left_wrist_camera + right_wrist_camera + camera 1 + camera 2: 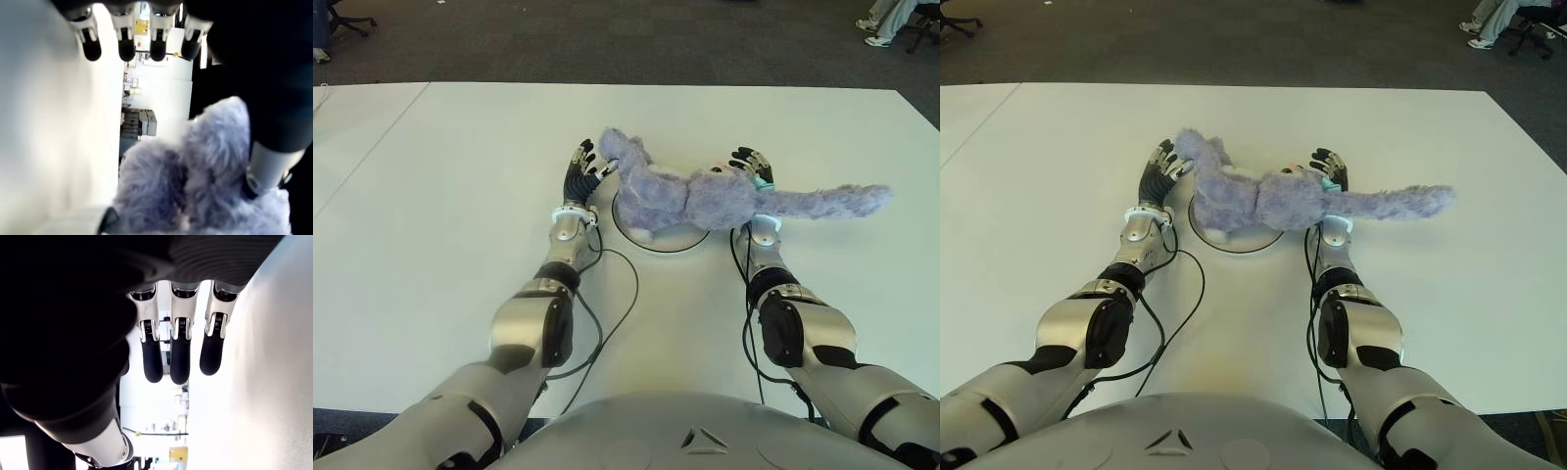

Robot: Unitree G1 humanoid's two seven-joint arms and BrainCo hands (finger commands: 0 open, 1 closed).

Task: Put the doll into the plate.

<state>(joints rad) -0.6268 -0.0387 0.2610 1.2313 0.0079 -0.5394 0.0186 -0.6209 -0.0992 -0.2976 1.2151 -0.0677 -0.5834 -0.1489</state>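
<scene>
We see the doll [705, 199] lying crosswise over the plate [658, 241] at frame centre; left hand [582, 172] and right hand [751, 164] flank it, fingers spread, holding nothing.

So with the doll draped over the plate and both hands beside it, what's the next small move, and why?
Probably draw both hands back. The doll already lies across the plate, one long ear trailing off over the table. The left hand and right hand flank it with fingers extended, apparently gripping nothing.

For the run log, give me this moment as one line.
doll: across plate, ear overhanging | left hand: open at doll's feet | right hand: open, behind doll
</scene>
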